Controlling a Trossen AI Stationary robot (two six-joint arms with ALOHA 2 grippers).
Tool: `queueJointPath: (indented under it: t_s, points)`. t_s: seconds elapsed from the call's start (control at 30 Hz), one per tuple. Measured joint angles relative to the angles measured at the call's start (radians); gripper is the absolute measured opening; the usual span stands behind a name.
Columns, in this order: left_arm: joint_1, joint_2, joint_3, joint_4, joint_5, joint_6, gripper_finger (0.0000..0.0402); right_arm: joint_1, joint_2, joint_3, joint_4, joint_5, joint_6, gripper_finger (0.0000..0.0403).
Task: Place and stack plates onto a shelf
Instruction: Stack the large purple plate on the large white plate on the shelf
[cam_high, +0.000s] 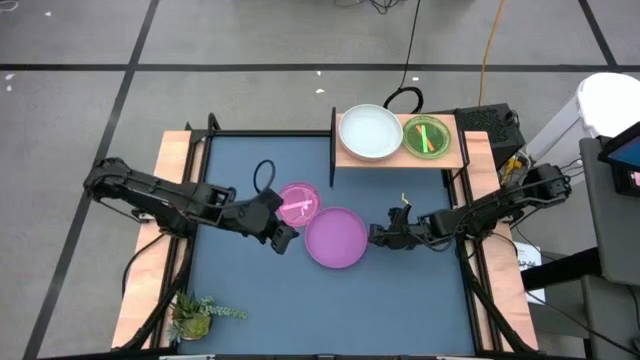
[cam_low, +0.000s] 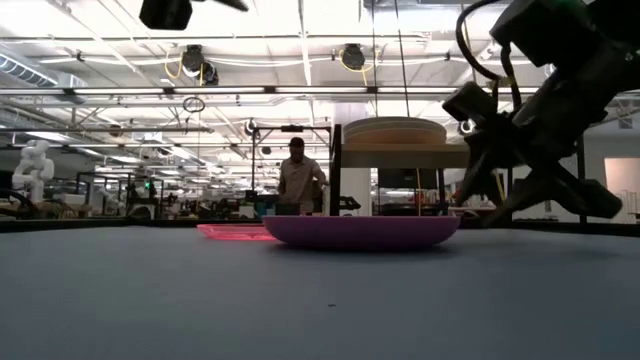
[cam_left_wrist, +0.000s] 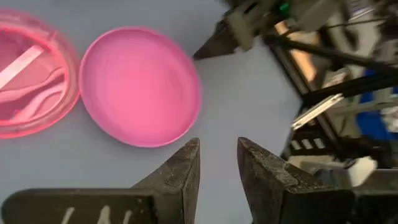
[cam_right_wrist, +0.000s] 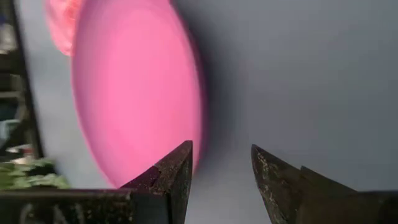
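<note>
Right gripper (cam_high: 377, 236) sits low by the purple plate (cam_high: 335, 238) near the middle of the surface (cam_high: 240, 300), fingers spread, likely so they can slip around its rim. Left gripper (cam_high: 285, 238), also spread, waits at the other side, by the small pink plate (cam_high: 298, 204). White plate (cam_high: 370, 132) and green plate (cam_high: 427, 136) already rest on the shelf (cam_high: 395, 158) at the far edge.

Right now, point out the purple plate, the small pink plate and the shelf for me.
purple plate (cam_high: 335, 238): high view, centre of its inner face.
small pink plate (cam_high: 300, 201): high view, on its translucent floor beside the centre bar.
shelf (cam_high: 455, 151): high view, bare light-wood board past the green plate.
</note>
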Motion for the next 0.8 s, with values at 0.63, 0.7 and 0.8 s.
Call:
queueJointPath:
  t_s: [0.63,0.7,0.8]
  points:
    - [0.058,0.093,0.002,0.019,-0.032,0.062,0.0113,-0.047,0.193,0.000,0.246,0.025,-0.036,0.0131]
    - [0.079,0.097,-0.003,0.000,-0.017,0.066,0.0113,-0.048,0.216,0.002,0.250,-0.001,-0.031,0.0112]
    - [0.112,0.093,0.000,0.016,-0.006,0.076,0.0113,-0.045,0.231,0.002,0.244,-0.008,-0.033,0.0071]
